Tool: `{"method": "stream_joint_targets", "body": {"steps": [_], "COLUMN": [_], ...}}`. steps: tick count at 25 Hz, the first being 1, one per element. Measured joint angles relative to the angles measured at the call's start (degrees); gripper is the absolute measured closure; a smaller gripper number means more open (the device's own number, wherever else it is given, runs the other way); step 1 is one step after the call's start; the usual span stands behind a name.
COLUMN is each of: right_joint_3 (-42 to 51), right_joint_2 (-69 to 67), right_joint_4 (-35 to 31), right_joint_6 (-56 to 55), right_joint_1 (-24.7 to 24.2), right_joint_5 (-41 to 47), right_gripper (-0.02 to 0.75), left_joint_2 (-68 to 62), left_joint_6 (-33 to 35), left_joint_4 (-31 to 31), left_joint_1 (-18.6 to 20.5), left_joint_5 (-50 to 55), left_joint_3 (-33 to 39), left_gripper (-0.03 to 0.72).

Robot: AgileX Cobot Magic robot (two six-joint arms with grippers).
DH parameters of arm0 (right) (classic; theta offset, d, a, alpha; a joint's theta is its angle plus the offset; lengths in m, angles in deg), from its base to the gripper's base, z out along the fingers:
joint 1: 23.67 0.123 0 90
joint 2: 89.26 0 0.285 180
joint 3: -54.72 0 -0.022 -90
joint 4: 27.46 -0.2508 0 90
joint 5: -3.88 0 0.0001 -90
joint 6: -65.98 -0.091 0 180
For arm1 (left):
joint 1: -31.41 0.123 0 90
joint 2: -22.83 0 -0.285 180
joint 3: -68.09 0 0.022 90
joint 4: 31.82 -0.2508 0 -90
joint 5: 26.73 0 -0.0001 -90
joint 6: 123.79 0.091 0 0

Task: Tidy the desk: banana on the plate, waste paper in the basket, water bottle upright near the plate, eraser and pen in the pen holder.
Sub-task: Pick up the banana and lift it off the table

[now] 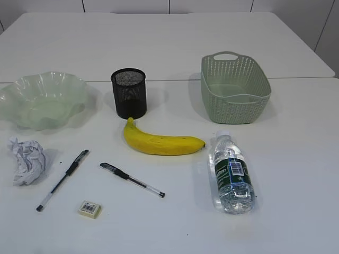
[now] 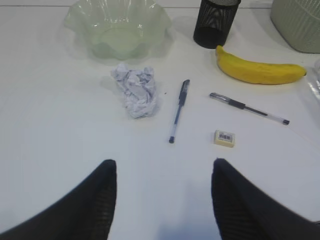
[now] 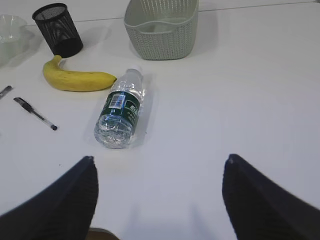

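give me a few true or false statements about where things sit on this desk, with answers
1. The water bottle stands upright. False: it lies on its side.
2. The banana lies on the table, not in the plate. True.
3. The basket holds the waste paper. False: the paper lies on the table.
4. Two pens lie on the table outside the pen holder. True.
5. The eraser is inside the pen holder. False: it lies on the table.

White table [image 1: 296, 159], w/ plate [image 1: 16, 92], pen holder [image 1: 128, 93], basket [image 1: 234, 87], banana [image 1: 161, 141], bottle [image 1: 231, 173], 2 pens [image 1: 62, 180], eraser [image 1: 89, 209], paper wad [image 1: 27, 160]
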Motion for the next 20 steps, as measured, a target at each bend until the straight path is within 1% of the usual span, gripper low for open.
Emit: {"method": "stream_joint_targets", "body": {"steps": [3, 6, 8, 13, 17, 20], "right_joint_3": [0.0, 0.0, 0.0, -0.6, -1.7, -2.5], "right_joint_2": [0.0, -1.3, -2.8, -6.4, -9.0, -12.1], "right_joint_4": [-0.7, -1.0, -1.3, -1.9, -2.3, -2.4], "right_joint_6": [0.0, 0.0, 0.0, 0.7, 1.6, 2.1], "right_joint_1": [0.0, 0.0, 0.0, 0.0, 0.0, 0.0], "right_joint_5": [-0.3, -0.5, -0.8, -2.7, -5.9, -6.5], "right_gripper": [0.164, 0.164, 0.164, 0.164, 0.164, 0.164], "left_joint_2": [-0.4, -2.5, -5.7, -15.7, -23.9, -30.1], "left_joint_6": [2.6, 9.3, 11.7, 13.8, 14.3, 14.4], "left_joint_4": [2.9, 6.2, 7.3, 8.1, 9.0, 10.5], "left_joint_1": [0.0, 0.0, 0.0, 0.0, 0.0, 0.0], "left_joint_5": [-1.5, -1.8, -2.5, -7.4, -14.0, -18.5], "left_joint_3": [-0.6, -2.4, -4.0, -8.7, -11.9, -13.7], "left_gripper": [0.228, 0.221, 0.221, 0.221, 0.227, 0.232]}}
